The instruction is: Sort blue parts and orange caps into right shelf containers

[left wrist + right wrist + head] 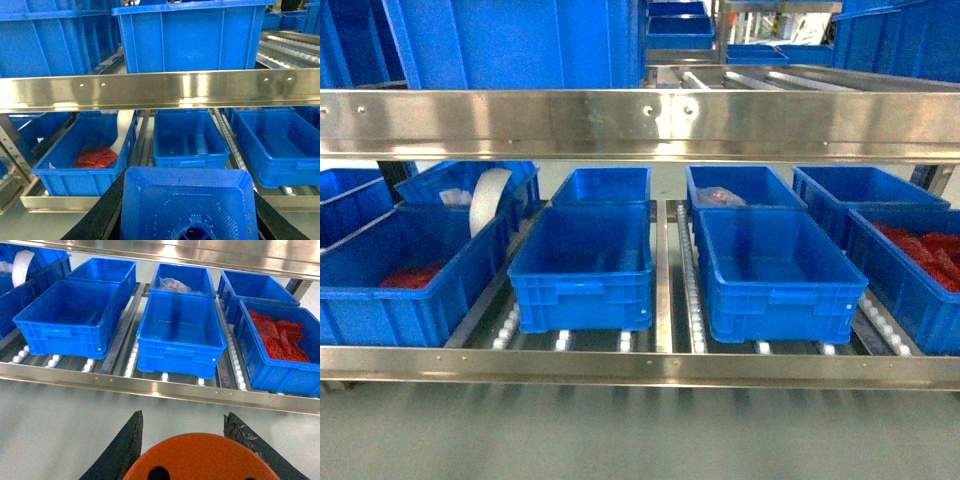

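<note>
Steel roller shelf (640,368) ahead, loaded with big blue crates (582,265) in rows, two deep. Left claw (187,210) clenched on a blue part (187,202), seen from the left wrist camera: textured top face up close, round knob at the bottom edge, black fingers (107,210) pressed against both sides, held in front of the shelf edge, apart from every crate. Right claw (192,450) grasping an orange cap (200,457), flat top toward the lens with one dark hole showing, dark fingers (125,447) tight at either flank, hovering before the shelf's front rail, opposite the middle front crate (180,335). No lettering readable on cap, part or crates; cap's side hidden. Red pieces (277,335) heaped in the far-right front crate, more red (412,273) in the left front crate beside a white roll (488,200). Clear bag with red contents (172,285) in the rear middle crate. Neither claw visible from the head camera.
</note>
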{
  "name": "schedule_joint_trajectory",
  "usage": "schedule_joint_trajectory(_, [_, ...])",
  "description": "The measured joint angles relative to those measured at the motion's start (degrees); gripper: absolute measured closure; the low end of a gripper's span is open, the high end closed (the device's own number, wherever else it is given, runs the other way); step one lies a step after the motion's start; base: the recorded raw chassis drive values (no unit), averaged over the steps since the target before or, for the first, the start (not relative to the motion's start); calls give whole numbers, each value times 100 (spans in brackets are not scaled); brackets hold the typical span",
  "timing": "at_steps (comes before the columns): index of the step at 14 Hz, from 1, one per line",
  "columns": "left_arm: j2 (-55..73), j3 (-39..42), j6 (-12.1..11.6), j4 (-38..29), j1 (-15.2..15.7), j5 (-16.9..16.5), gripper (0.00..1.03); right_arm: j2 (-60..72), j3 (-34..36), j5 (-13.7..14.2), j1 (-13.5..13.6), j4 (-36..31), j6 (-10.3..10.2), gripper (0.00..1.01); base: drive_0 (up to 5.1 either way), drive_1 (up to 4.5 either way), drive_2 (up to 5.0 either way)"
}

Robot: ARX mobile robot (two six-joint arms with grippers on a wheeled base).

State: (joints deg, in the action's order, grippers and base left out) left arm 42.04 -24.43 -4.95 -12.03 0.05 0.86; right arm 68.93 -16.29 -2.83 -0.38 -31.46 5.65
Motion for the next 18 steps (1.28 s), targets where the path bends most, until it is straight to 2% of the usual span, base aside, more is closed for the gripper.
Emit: schedule_joint_trajectory(18, [22, 2, 0, 15, 0, 2, 59, 2, 0, 2, 0, 15, 0, 59, -5, 394, -403])
